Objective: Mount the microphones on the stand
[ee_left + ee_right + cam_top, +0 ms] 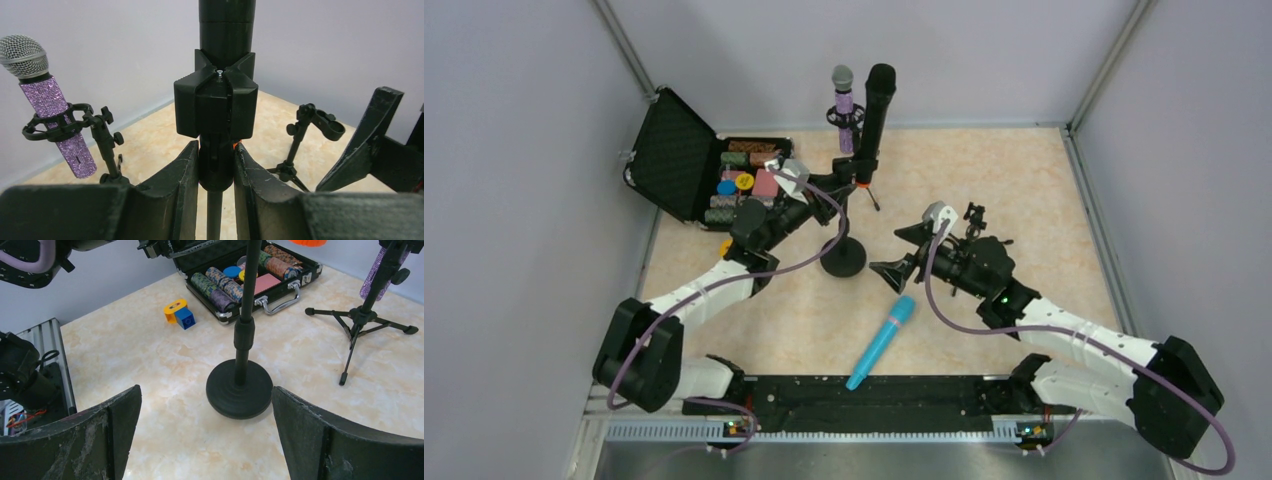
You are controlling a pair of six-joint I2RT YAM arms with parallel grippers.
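Observation:
The matte black microphone (877,100) stands upright in the clip (216,100) of the round-base stand (843,258); its orange end (861,183) peeks out below the clip. My left gripper (844,185) (216,152) is shut on the top of the stand's pole, just under the clip. The glittery purple microphone (843,100) (55,120) sits in a tripod stand's mount at the back. The light blue microphone (882,340) lies flat on the table near the front. My right gripper (906,255) (206,390) is open and empty, facing the stand's base (240,388).
An open black case (674,155) (250,275) of coloured chips lies at the back left, with yellow and blue blocks (179,312) beside it. A small tripod with an empty clip (320,125) (972,215) stands just beyond my right gripper. Grey walls enclose the table.

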